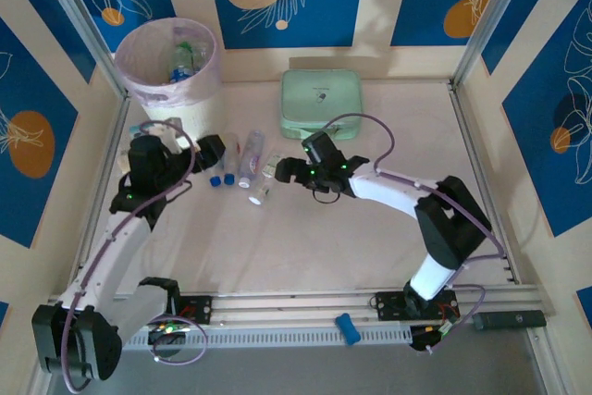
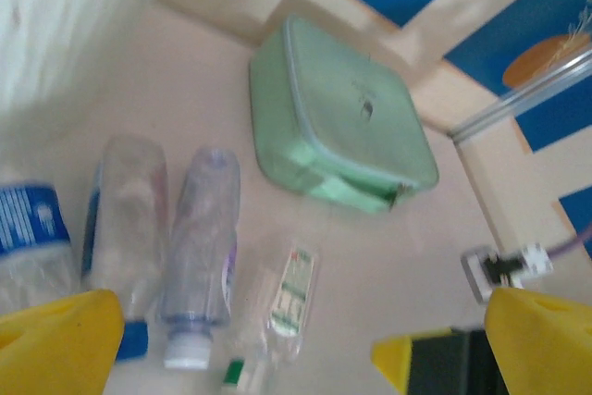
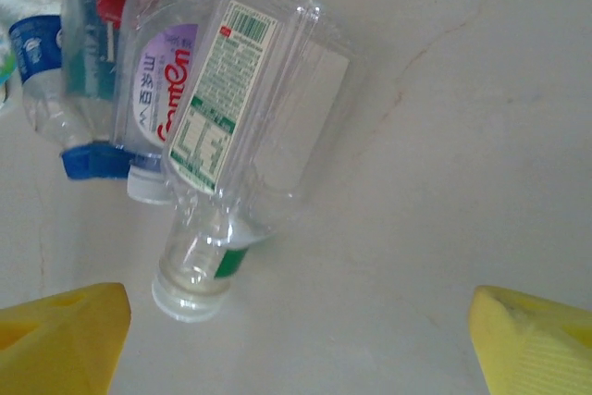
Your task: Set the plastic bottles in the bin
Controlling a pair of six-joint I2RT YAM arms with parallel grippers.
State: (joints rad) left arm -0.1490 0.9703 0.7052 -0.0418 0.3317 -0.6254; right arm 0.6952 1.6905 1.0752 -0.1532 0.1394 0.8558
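Note:
Several plastic bottles lie side by side on the table left of centre: two blue-capped ones (image 1: 225, 162), a purple-labelled one (image 1: 250, 159) and a small clear one with a green-white label (image 1: 264, 184). The bin (image 1: 166, 62) stands at the back left with bottles inside. My left gripper (image 1: 190, 142) hangs open just left of the row, which also appears in its wrist view (image 2: 199, 247). My right gripper (image 1: 296, 164) is open just right of the small clear bottle (image 3: 250, 108), whose cap (image 3: 190, 298) lies near the left yellow fingertip (image 3: 60, 335). Nothing sits between either pair of fingers.
A mint green case (image 1: 321, 104) lies at the back centre, right of the bin and behind the right gripper. Walls and metal posts close in the table on three sides. A small blue object (image 1: 347, 328) rests on the front rail between the arm bases.

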